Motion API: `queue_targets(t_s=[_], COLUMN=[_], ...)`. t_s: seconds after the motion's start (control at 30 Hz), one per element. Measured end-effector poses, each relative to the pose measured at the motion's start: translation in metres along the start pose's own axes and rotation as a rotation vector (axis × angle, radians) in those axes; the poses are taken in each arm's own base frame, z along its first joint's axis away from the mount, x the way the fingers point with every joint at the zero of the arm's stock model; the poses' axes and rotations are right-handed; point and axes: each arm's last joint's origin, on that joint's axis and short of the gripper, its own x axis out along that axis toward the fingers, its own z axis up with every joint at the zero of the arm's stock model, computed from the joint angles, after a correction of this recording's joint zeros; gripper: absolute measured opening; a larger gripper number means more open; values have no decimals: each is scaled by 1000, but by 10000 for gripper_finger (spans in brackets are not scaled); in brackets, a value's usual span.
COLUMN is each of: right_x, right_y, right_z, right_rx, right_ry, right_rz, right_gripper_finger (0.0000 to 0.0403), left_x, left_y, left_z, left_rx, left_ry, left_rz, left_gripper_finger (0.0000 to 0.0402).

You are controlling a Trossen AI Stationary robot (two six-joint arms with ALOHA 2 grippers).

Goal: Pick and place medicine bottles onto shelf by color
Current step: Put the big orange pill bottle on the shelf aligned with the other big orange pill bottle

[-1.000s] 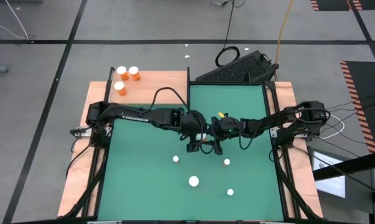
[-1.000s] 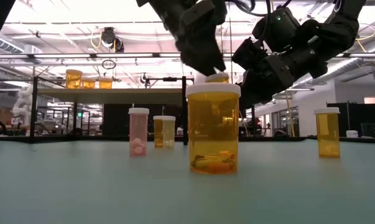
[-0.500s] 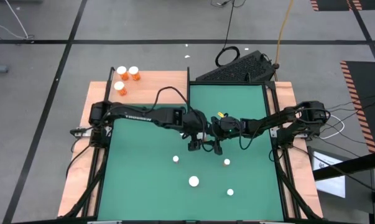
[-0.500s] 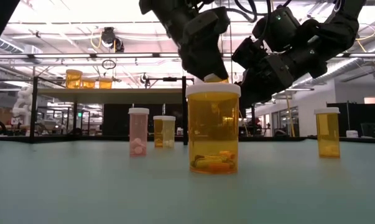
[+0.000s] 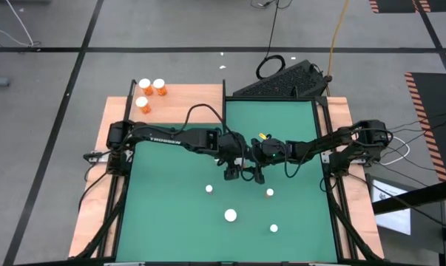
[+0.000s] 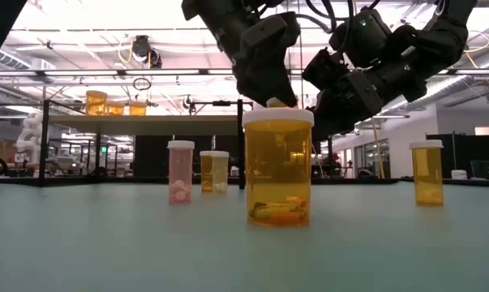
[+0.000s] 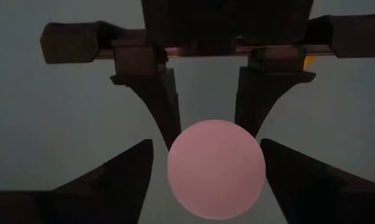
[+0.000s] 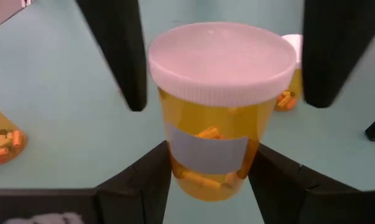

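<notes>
**Two grippers met over one bottle at mid-mat**

A green mat (image 5: pixel 171 222) is seen covering most of the bench (image 5: pixel 341 111), with an industrial hall visible behind it in the low view. At the far left corner the shelf (image 5: pixel 189 96) is found, on which three orange bottles (image 5: pixel 150 91) are already stood. Four more white-capped bottles are left on the mat: one small (image 5: pixel 208 189), one large (image 5: pixel 230 216), and two others (image 5: pixel 270 192) (image 5: pixel 274 228) toward the right.

At the middle of the mat a bottle (image 8: pixel 215 106) with an orange body is clamped below its cap by the right gripper (image 8: pixel 209 171), tilted. The left gripper (image 7: pixel 206 168) is positioned directly above the cap, its fingers (image 7: pixel 122 180) held apart on either side of it; whether contact is made cannot be told
</notes>
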Motion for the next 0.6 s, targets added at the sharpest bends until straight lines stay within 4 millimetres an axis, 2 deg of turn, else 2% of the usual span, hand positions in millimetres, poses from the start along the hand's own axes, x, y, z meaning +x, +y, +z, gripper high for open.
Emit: queue_targets(t_s=[0.23, 0.6], right_x=[0, 0], right_y=[0, 0], right_z=[0, 0], right_rx=[0, 0], right_ry=[0, 0], right_rz=[-1, -1], right_gripper_finger=[185, 185], left_x=[0, 0], left_y=[0, 0], left_z=[-2, -2], left_rx=[-1, 4], left_ry=[23, 24], left_rz=[0, -1], left_gripper_finger=[223, 223])
